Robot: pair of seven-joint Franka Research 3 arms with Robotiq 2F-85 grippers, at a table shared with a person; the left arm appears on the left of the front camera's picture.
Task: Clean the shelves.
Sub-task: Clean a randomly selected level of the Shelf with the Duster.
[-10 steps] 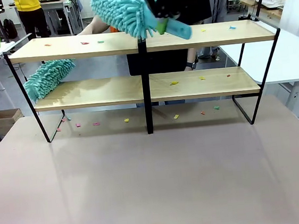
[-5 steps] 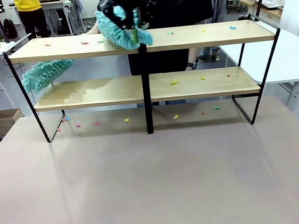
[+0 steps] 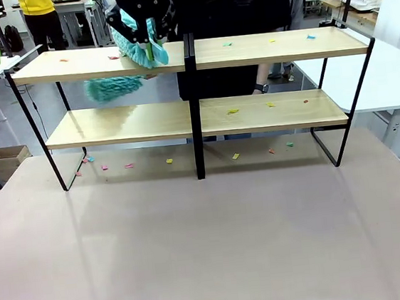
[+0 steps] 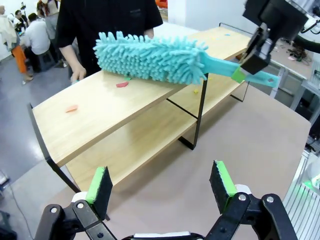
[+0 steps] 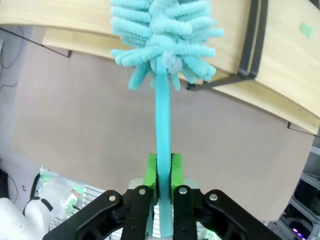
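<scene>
Though half hidden by right claw [image 5: 163,167] clamped on it, duster [image 3: 130,44] atop shelves [image 3: 261,48]; left claw [image 4: 160,184] wide.

Shelves [image 3: 261,49]: light wood-grain boards on a black metal frame. Duster [image 4: 150,57]: turquoise fluffy strands with a matching turquoise handle. Left hand [image 4: 160,182] and right hand [image 5: 162,172]: black, with bright green pads [image 4: 99,180]. Paper scraps [image 3: 233,111]: pink, yellow, green, blue and orange. Counter [image 3: 209,235]: plain pinkish-beige. Person's top [image 4: 100,15]: black.
</scene>
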